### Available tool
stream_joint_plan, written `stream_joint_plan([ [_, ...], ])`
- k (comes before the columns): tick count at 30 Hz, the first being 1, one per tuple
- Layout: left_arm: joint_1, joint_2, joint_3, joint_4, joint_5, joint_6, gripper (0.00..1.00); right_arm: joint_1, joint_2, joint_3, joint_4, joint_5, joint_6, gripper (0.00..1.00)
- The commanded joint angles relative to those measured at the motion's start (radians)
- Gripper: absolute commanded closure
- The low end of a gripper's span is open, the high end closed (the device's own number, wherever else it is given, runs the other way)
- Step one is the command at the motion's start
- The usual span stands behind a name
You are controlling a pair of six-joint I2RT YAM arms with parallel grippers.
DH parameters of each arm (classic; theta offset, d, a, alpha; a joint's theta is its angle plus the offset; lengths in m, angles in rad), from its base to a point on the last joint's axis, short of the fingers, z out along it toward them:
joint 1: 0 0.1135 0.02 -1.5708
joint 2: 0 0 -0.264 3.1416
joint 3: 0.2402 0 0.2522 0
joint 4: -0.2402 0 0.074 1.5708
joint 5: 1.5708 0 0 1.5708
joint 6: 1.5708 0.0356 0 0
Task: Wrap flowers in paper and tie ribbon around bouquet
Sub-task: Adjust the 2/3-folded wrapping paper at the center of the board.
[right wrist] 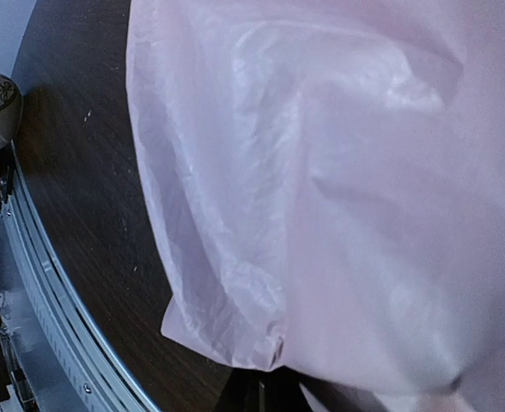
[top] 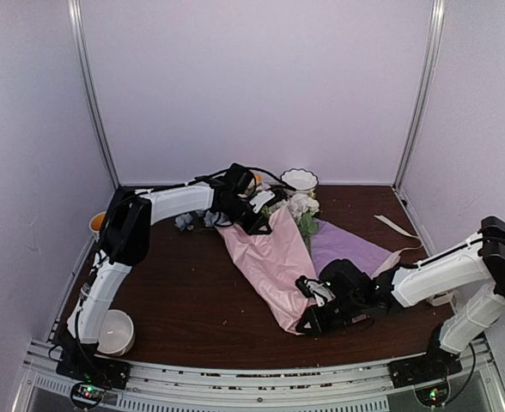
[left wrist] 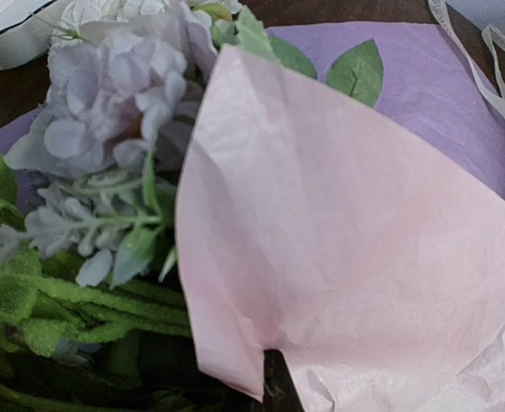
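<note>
The pink-lilac paper [top: 270, 257] lies on the counter [top: 192, 300], folded over the flowers [top: 302, 208], and it hides their stalks. It looks thin, light and easily torn, so it is probably best pinched at the edges. The floppy ribbon [top: 396, 225] lies right beside it. The left end effector [top: 257, 219] is clenched on the paper's far edge. The right end effector [top: 311, 307] seems clenched on its near end, fingertips hidden.

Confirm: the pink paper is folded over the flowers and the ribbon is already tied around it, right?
No. The ribbon is not tied: it lies loose on the table at the far right, not around the pink paper, as the top view shows. The paper is folded over the flowers.
</note>
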Motion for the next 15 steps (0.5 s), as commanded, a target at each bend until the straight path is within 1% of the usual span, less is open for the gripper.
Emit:
stream_joint_plan([
  [1,-0.001,-0.026,0.001,0.011,-0.045,0.0,1.0,0.009,-0.09,0.035,-0.083,0.035,0.009,0.94],
  [3,-0.009,-0.025,-0.003,0.004,-0.05,0.024,1.0,0.008,-0.128,0.077,-0.151,0.08,-0.011,0.89],
  [6,-0.017,-0.026,-0.004,-0.003,-0.047,0.046,1.0,-0.001,-0.19,0.138,-0.211,0.111,-0.039,0.85],
  [8,-0.018,-0.029,-0.007,-0.005,-0.04,0.056,1.0,-0.029,-0.235,0.17,-0.251,0.129,-0.052,0.8],
  [10,-0.018,-0.033,-0.012,-0.007,-0.04,0.062,1.0,-0.079,-0.286,0.189,-0.3,0.159,-0.066,0.78],
  [12,-0.018,-0.036,-0.017,-0.007,-0.039,0.067,1.0,-0.145,-0.338,0.198,-0.371,0.227,-0.073,0.74],
  [14,-0.018,-0.037,-0.02,-0.007,-0.038,0.068,1.0,-0.234,-0.381,0.215,-0.498,0.374,-0.083,0.69],
  [15,-0.018,-0.038,-0.022,-0.007,-0.038,0.068,1.0,-0.281,-0.396,0.225,-0.592,0.458,-0.092,0.68],
])
